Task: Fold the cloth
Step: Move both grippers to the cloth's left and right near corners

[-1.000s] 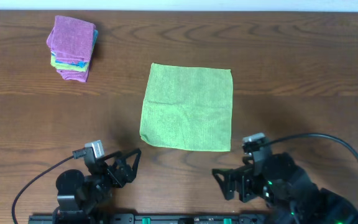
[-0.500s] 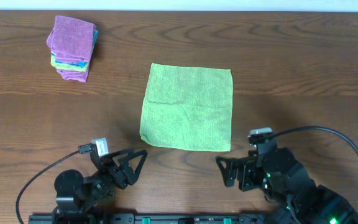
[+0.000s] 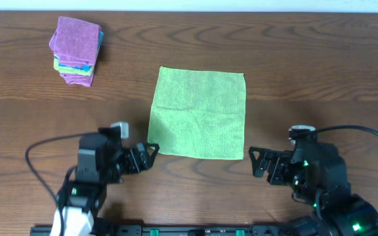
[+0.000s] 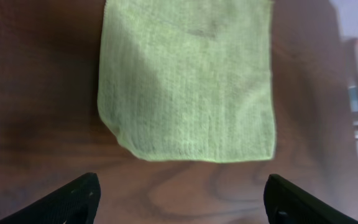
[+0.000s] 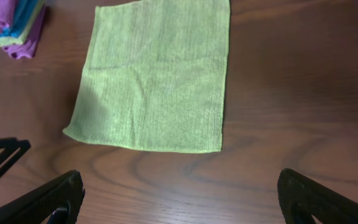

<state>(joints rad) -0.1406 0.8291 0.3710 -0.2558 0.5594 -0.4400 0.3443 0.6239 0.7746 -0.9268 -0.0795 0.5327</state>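
Green cloth [image 3: 198, 113] lies flat, squarish, its far edge cropped in the left wrist view; left end effector [image 3: 152, 155] and right end effector [image 3: 254, 164] are spread wide, holding nothing.

The frame is filled by a dark brown wooden table [image 3: 320, 72] with visible grain; a pale strip [image 3: 189, 5] is seen along the upper edge.

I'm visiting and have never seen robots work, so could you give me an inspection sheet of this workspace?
Surface: dark wooden table.
Job's things: lime-green cloth lies flat, unfolded, lightly creased.
Clutter: stack of folded cloths, purple on top, far left.
Grippers: left gripper and right gripper both open, near the cloth's near corners, touching nothing.
Cables: a black cable loops behind each arm, off the cloth.
Surroundings: pale strip beyond the table's far edge.
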